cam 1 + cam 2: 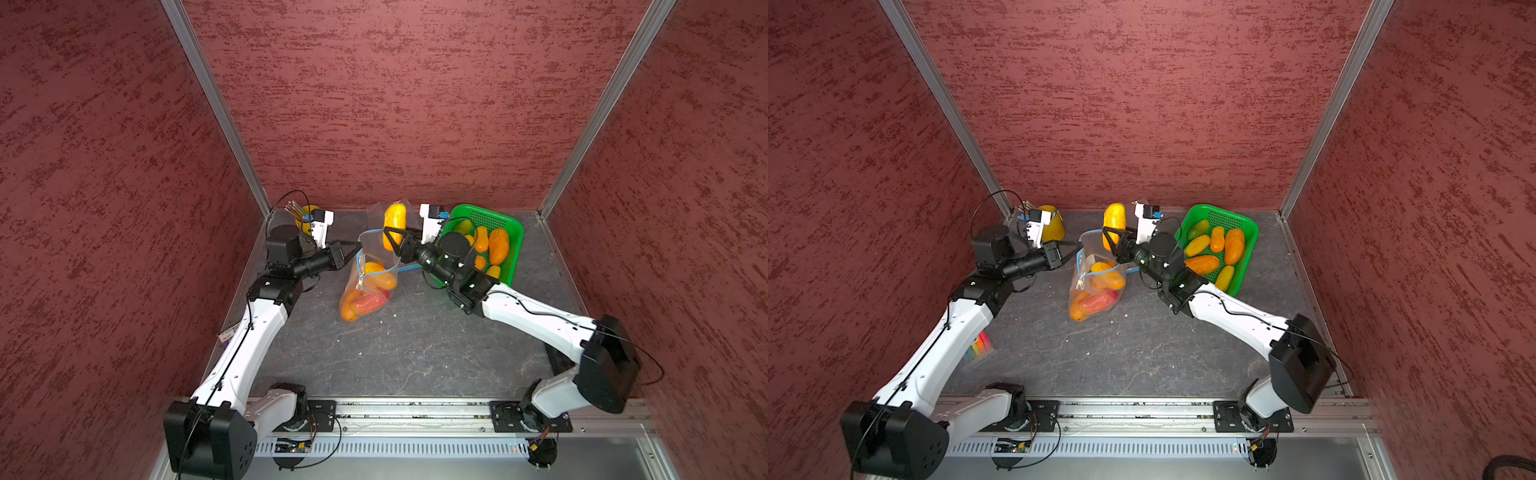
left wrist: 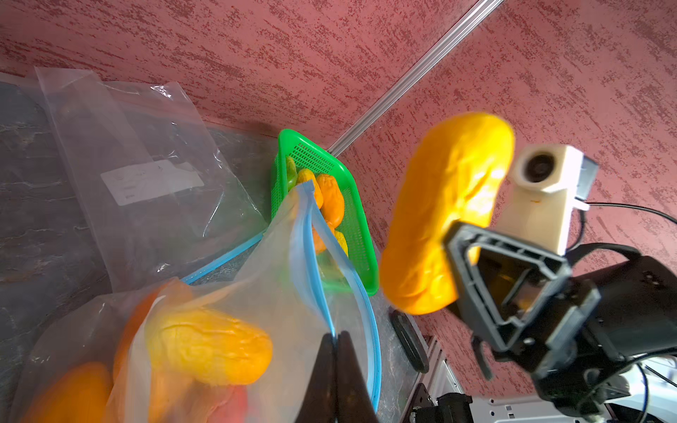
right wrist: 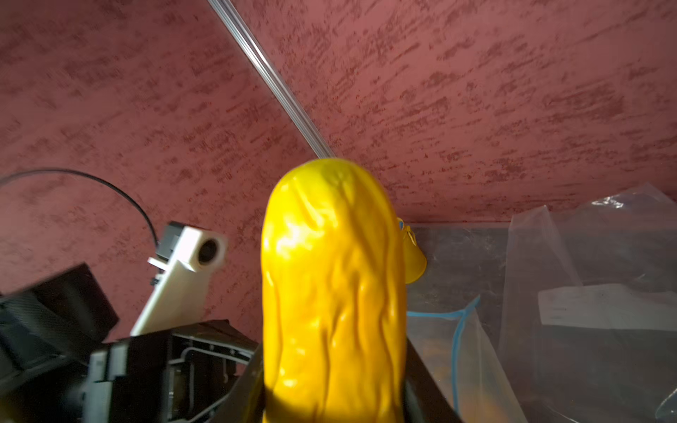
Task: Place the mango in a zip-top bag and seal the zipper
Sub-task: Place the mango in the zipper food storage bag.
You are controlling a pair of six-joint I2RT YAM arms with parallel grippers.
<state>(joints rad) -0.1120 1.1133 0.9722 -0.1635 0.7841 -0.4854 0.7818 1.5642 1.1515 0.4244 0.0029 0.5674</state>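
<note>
We see the right fingers [image 1: 387, 237] partly closed around the lower end of a yellow mango [image 1: 394, 220], its long axis steeply tilted, free end up toward the back wall, held in the air beside the open zip-top bag [image 1: 368, 286]; the left fingers [image 1: 356, 248], fully closed, pinch its blue rim.

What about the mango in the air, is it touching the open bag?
Apart. In the left wrist view, wall and basket show between the mango and the bag.
</note>
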